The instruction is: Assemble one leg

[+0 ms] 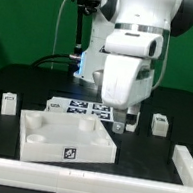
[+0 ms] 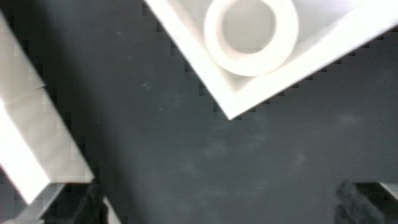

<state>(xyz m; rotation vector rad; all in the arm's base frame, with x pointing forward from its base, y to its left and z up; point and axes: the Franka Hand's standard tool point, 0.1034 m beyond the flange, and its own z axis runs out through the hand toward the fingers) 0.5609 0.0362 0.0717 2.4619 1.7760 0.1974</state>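
1. Currently the arm (image 1: 132,50) stands over the middle of the counter (image 1: 163,146), wrist pointing down. The gripper (image 1: 130,117) hangs just beside the near corner of the tray on the exterior view's right.
2. The tray (image 1: 47,142) lies flat at the front of the counter. The wrist view shows one corner of it and a round socket (image 2: 249,30), which is empty.
3. The marker board (image 1: 82,109) lies behind the tray.
4. Nearest leg (image 1: 116,130): on the counter just beside the tray's far right corner, near the gripper. It does not show in the wrist view. A second leg (image 1: 159,123) sits toward the exterior view's right and a third leg (image 1: 10,101) toward its left, both loose.
5. The fingers (image 2: 63,205) are spread wide with only bare counter between them; nothing is gripped.
6. Judgement: approach stage, and no leg picked up yet. The next move calls for centring over one leg, descending with a finger on either side, then closing.
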